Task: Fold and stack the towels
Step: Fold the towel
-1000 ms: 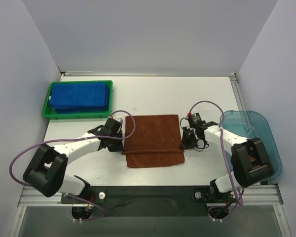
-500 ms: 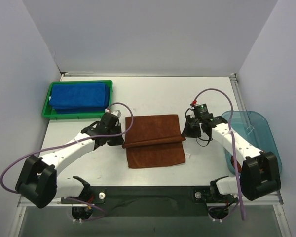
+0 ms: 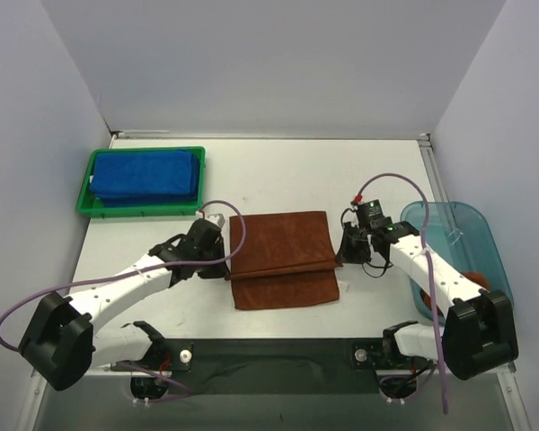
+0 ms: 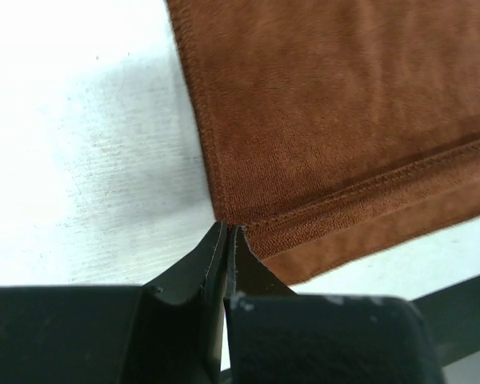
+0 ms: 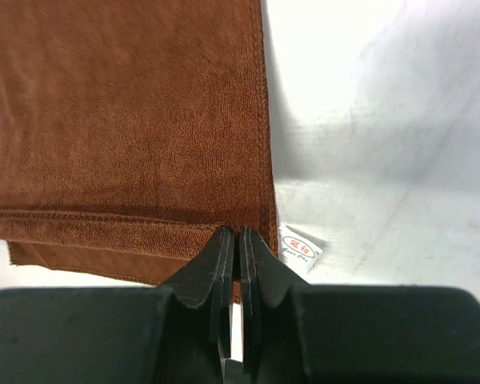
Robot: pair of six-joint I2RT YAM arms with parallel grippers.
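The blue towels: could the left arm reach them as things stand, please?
Probably not yet: the left gripper is shut on a corner of the brown towel. Otherwise the way to the blue towels looks free.

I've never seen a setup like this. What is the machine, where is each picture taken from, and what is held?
Two robot arms stand at the near edge of the table. The wide picture looks down from above and behind them; each close-up comes from a camera on one wrist. A brown towel lies between the arms, partly folded over itself. The left pincer and the right pincer are each shut on a corner of its upper layer. Blue towels sit in a green tray at far left; a teal bin is at right.
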